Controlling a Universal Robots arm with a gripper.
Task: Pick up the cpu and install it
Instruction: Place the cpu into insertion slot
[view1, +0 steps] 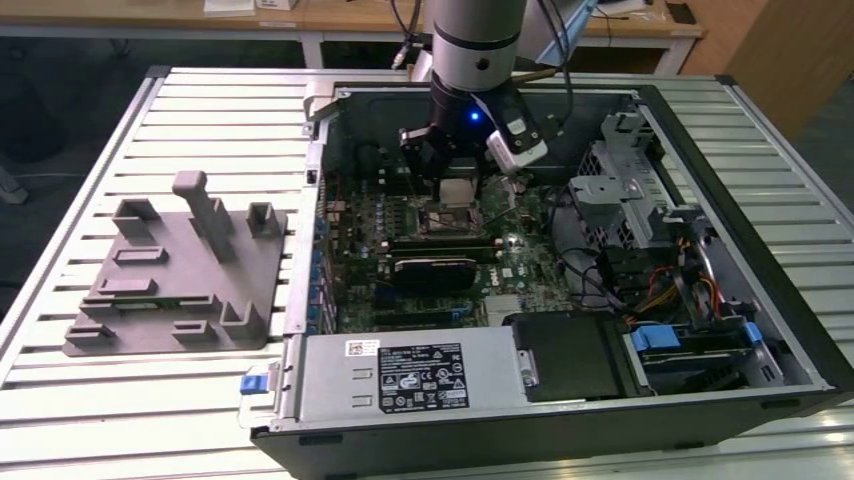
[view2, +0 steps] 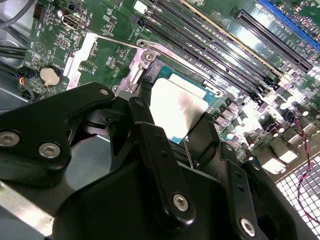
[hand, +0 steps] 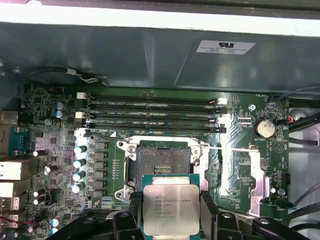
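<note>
My gripper (view1: 459, 178) hangs inside the open computer case, shut on the cpu (view1: 458, 190). The cpu (hand: 166, 206) is a flat square chip with a silver top and a green rim, held level between my two black fingers (hand: 209, 210). It hovers just beside and above the open socket (hand: 162, 161), whose dark contact field lies bare inside its metal frame. In the second wrist view the cpu (view2: 175, 107) is tilted above the socket's frame (view2: 145, 62), with my gripper (view2: 176, 114) clamped on its two opposite edges.
Memory slots (hand: 150, 112) run along one side of the socket. A grey holder (view1: 174, 270) with upright posts lies on the slatted table at the exterior view's left. The power supply box (view1: 400, 375) sits at the case's near edge, and the drive cage (view1: 627, 190) at the right.
</note>
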